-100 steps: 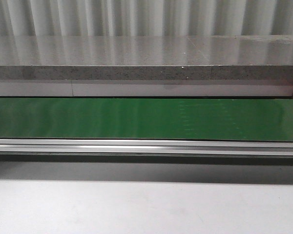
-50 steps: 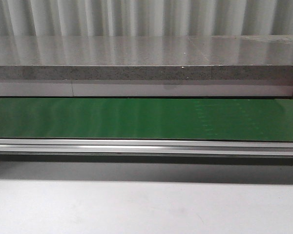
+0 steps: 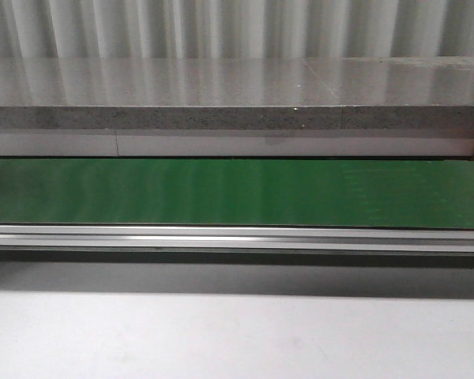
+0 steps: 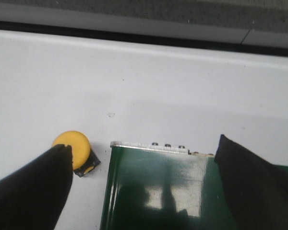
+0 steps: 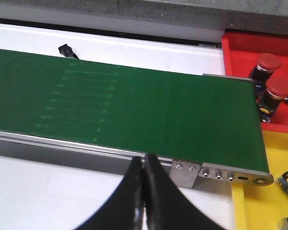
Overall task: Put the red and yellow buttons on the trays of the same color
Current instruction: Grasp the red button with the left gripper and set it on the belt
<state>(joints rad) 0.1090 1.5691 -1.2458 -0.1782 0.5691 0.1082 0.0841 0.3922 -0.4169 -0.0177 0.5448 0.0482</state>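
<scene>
One yellow button (image 4: pixel 72 144) was seen in the left wrist view only, lying on the white worktop (image 4: pixel 182 91) just beside the end of the green belt (image 4: pixel 153 187) and partly behind a finger of the left claw (image 4: pixel 144 191), whose fingers were spread wide and held nothing. It was judged small, light, rigid and smooth-capped, best pinched across its dark base (image 4: pixel 88 165). Farther off, only the right wrist view showed the right claw (image 5: pixel 144 191) closed on nothing, two red buttons (image 5: pixel 270 62) in the red tray (image 5: pixel 237 52) and the yellow tray (image 5: pixel 259 206), whereas the front view showed neither claws nor buttons.
</scene>
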